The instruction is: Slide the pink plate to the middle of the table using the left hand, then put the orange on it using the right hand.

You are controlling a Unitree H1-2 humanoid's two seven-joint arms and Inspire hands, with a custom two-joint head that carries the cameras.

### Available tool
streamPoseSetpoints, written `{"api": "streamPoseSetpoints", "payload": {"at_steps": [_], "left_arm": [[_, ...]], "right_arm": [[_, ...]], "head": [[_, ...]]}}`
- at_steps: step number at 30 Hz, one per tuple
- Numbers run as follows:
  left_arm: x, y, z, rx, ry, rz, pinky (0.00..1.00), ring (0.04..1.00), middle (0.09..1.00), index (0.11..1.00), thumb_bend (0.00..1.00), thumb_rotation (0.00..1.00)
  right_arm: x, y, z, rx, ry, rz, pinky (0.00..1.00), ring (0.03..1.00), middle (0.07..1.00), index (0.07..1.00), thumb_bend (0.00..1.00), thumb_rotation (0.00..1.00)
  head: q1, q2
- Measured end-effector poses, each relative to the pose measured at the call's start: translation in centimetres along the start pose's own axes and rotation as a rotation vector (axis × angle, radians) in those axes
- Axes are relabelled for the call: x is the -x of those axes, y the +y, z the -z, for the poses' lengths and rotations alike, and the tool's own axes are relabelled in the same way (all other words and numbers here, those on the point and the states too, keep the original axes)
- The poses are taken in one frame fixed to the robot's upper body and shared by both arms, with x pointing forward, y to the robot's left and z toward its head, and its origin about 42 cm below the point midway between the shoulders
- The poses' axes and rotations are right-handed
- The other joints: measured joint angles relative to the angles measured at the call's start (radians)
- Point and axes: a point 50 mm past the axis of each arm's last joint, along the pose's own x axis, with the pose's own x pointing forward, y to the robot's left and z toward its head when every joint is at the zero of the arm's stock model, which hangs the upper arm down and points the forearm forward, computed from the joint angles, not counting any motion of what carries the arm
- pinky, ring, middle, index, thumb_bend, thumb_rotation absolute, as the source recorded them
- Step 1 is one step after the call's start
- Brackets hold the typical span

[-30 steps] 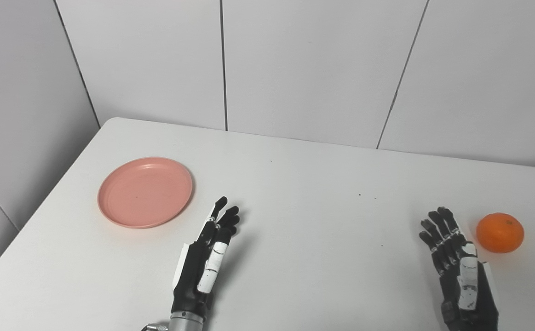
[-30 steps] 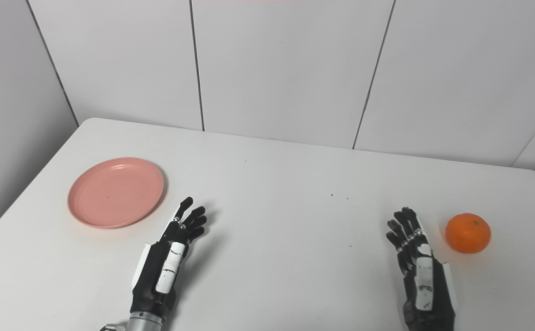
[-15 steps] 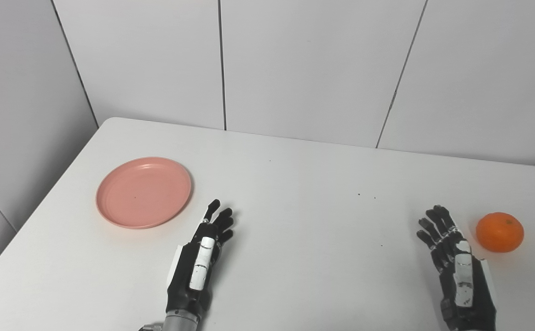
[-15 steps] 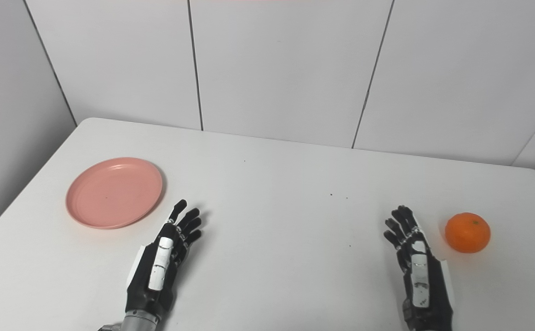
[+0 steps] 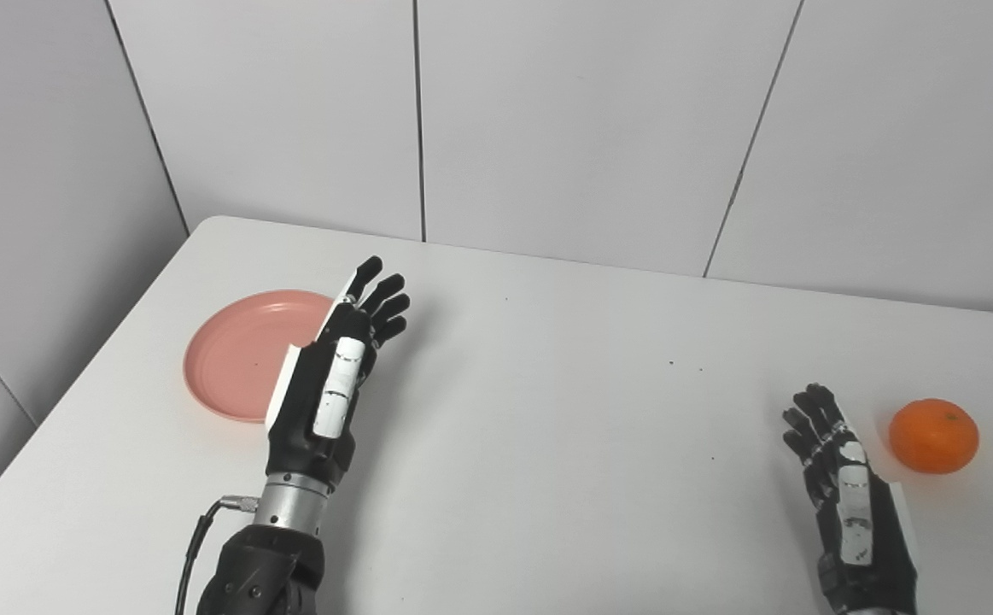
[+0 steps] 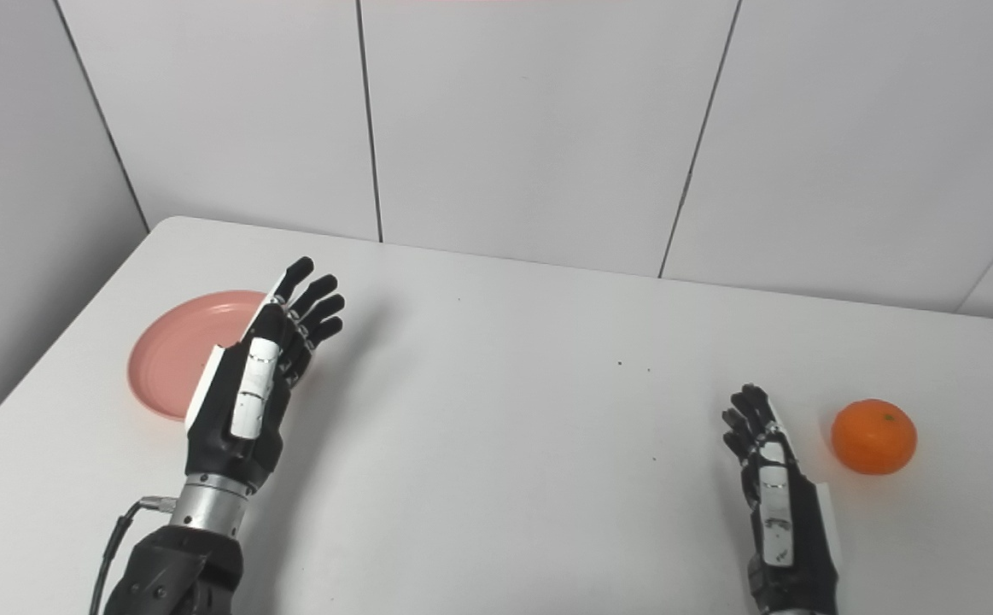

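The pink plate lies flat on the left side of the white table. My left hand is open and raised above the table, fingers stretched out, and it covers the plate's right edge in both views. The orange sits on the table at the far right. My right hand is open and empty, low over the table just left of the orange, not touching it.
White wall panels stand behind the table's far edge. The table's left edge runs close past the plate. The orange is near the table's right side.
My left hand has risen and reached forward and left, from the table's near side to over the plate's right edge. The right hand, plate and orange have stayed put.
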Motion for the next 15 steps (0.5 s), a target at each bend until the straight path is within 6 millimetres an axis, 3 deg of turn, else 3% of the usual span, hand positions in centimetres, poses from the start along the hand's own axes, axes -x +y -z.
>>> {"api": "streamPoseSetpoints", "payload": {"at_steps": [4, 10, 15], "left_arm": [[-1.7, 1.5, -0.7, -0.022, -0.034, 0.016, 0.92, 0.883, 0.900, 0.912, 0.87, 0.91], [-4.4, 5.1, -1.6, -0.067, -0.066, 0.023, 0.81, 0.829, 0.849, 0.852, 0.93, 0.89], [-6.8, 7.3, -3.1, -0.138, -0.105, 0.055, 0.80, 0.795, 0.811, 0.808, 0.94, 0.90]], "right_arm": [[-0.2, 0.3, 0.0, -0.006, 0.008, 0.009, 0.94, 0.916, 0.927, 0.921, 0.67, 1.00], [-0.2, 0.6, 0.1, 0.006, 0.011, 0.004, 0.94, 0.919, 0.928, 0.924, 0.67, 1.00], [-0.3, 0.7, 0.1, 0.002, 0.010, 0.004, 0.94, 0.915, 0.923, 0.921, 0.67, 1.00]], "head": [[0.002, -0.006], [0.005, -0.008], [0.008, -0.005]]}}
